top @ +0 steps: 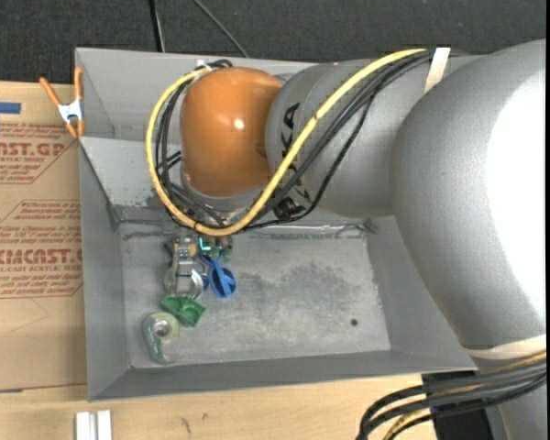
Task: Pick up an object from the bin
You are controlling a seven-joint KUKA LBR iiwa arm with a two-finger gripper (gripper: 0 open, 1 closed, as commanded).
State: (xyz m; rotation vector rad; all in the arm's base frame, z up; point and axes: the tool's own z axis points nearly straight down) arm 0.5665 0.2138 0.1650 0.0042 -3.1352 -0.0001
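My gripper (185,269) hangs under the orange cover over the bin's left part, low above the floor. A small blue looped thing (223,280) lies right beside it, on its right. Just below it lies a small green crumpled thing (184,309), touching or nearly touching the gripper's tip. A pale, translucent curled thing (159,333) lies further toward the bin's front left corner. I cannot make out whether anything sits in the gripper.
The arm reaches in from the right and covers the bin's back and right side. The grey floor stretches bare to the right of the blue thing. The sloped left wall stands close to the gripper.
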